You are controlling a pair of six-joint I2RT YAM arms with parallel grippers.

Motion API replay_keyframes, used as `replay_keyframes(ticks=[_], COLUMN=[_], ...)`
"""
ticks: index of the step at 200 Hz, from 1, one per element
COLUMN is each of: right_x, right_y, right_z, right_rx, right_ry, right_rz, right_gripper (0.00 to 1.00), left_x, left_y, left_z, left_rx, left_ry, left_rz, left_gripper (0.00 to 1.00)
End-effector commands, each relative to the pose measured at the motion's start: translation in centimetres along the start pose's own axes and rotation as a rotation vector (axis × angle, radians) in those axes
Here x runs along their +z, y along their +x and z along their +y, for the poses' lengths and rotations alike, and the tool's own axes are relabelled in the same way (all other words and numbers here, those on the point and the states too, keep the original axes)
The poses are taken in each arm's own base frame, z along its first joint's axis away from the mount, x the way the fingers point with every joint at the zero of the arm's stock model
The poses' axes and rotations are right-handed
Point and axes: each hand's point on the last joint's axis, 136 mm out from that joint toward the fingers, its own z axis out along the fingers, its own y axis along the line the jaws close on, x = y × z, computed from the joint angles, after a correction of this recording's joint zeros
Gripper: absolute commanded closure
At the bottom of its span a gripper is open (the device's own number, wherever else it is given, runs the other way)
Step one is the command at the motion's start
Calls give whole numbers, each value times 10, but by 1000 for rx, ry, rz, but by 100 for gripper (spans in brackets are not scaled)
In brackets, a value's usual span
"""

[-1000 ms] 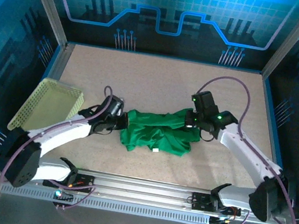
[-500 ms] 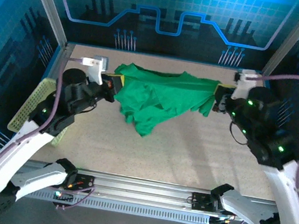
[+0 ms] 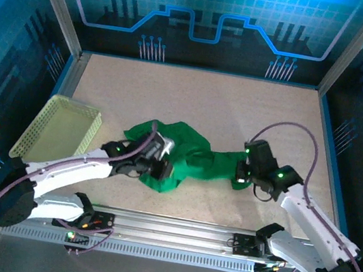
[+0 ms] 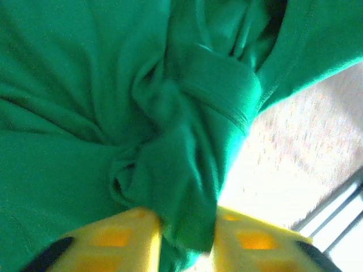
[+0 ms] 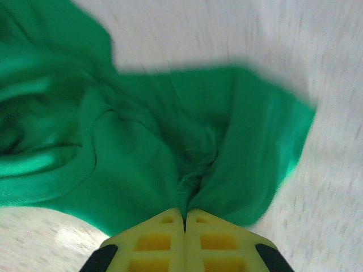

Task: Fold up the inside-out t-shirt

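Bunched green t-shirt (image 3: 188, 156), probably twisted

- Far half of the table (image 3: 194, 100) lies bare, open to pass.
- The basket (image 3: 64, 128) blocks the left edge.
- Bunched t-shirt (image 3: 201, 161) fills the near middle.

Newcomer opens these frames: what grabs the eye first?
The bright-green t-shirt, bunched into a crumpled rope at the near middle of the table. The right claw pinches it from one side, while the left claw is opening, fabric loose between its yellow fingers. A pale perforated basket sits at the table's left edge.
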Motion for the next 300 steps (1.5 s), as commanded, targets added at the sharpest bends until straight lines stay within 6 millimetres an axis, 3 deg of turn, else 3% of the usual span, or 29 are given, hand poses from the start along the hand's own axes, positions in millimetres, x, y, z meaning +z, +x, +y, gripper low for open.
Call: replay_keyframes(ticks=[1,14,20,34,51,74,123,188,222,257,300], right_x=[2,-4,-8,-17,-23,-21,-5,9,11,15,19], right_y=[9,5,1,-13,-27,-37,-32,-25,-28,-28,-29], right_z=[0,-4,-6,-12,-15,-21,-32,-35,-40,-47,-48], right_rx=[106,109,105,104,103,124,187,215,220,238,265], right_ry=[-29,-11,-2,22,36,60,64,36,40,50,30], right_rz=[-1,-24,-43,-86,-110,-101,-58,-39,-48,-44,-38], right_gripper=[87,59,51,39,33,30,29,26,24,23,23], left_x=[-15,-28,-34,-44,-45,-34,-6,4,12,19,23], left_y=[8,5,1,-9,-16,-14,-6,-4,-13,-17,-18], left_z=[12,24,29,37,46,58,41,87,89,88,84], left_rx=[-55,-84,-98,-156,-235,-308,-346,-499,-506,-503,-496], left_ry=[-60,-110,-131,-147,-162,-222,-141,-339,-326,-303,-271], left_rz=[-40,-103,-133,-180,-189,-135,-51,-47,-60,-61,-64], left_gripper=[52,42,37,31,27,27,32,27,29,40,66])
